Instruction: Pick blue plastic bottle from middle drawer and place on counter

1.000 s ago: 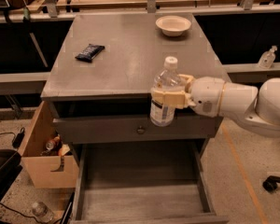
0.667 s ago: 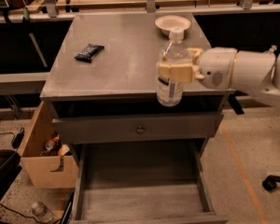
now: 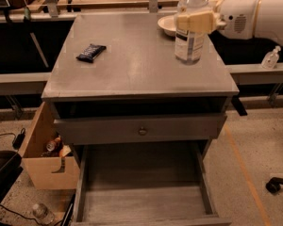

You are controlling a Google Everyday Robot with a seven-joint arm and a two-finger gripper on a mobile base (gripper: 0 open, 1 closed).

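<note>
Your claw (image 3: 194, 21), at the upper right of the frame, is clenched around the blue plastic bottle (image 3: 188, 45). The bottle is upright over the right rear of the table (image 3: 132, 69), just in front of a bowl (image 3: 166, 26). The middle drawer (image 3: 141, 201) stands open at the bottom.

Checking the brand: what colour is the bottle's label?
Pale with dark print, clearest in camera view; gripper holds the bottle over the counter.
</note>
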